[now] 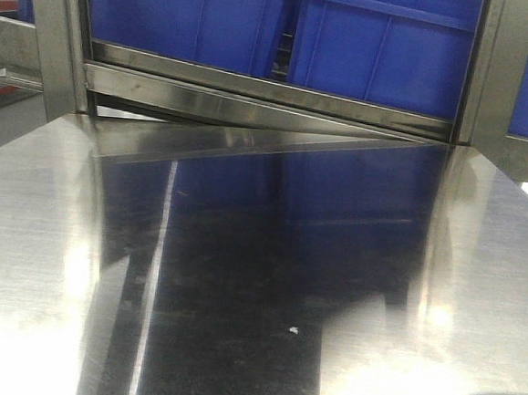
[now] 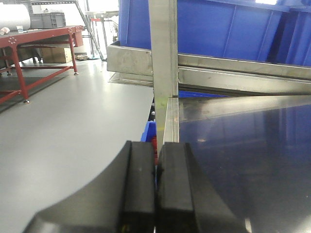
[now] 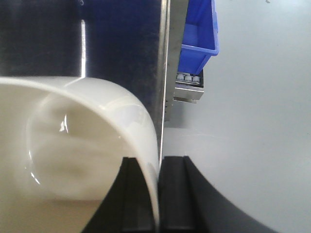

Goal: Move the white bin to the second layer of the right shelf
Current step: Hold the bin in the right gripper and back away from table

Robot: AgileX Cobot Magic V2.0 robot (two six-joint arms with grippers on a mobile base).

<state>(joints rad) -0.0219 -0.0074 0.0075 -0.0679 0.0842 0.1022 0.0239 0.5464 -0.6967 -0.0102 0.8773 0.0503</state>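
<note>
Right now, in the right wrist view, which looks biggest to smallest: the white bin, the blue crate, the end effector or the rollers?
1. white bin
2. end effector
3. blue crate
4. rollers
The bin and end effector are nearest the camera, so their true sizes are unsure.

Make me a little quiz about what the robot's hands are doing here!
1. True or false: the right gripper pinches the wall of the white bin.
2. What colour are the big crates? A red, B blue, C green.
3. Fill in: the left gripper is shut and holds ____.
Key: 1 true; 2 B; 3 nothing.
</note>
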